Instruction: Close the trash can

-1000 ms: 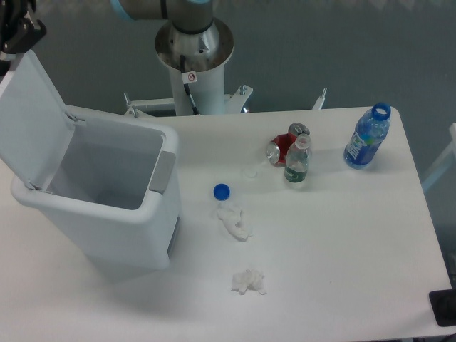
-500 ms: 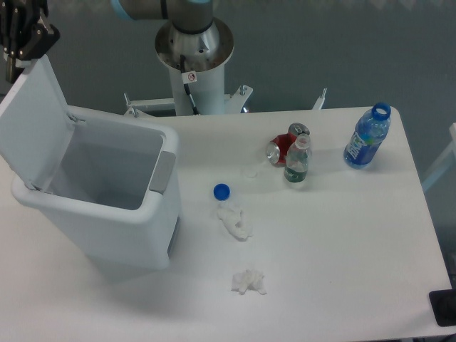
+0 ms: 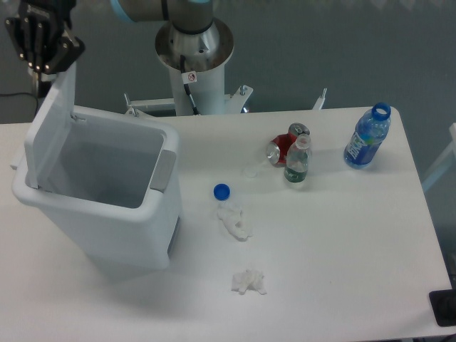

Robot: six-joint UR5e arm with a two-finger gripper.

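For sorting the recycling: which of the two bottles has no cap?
The small clear bottle beside the red can; its neck is open. The blue bottle at the table's far right corner has its cap on.

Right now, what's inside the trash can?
The trash can looks empty: only bare white inner walls and part of the floor show. The near wall hides the floor's front, and the raised lid covers the left inner side.
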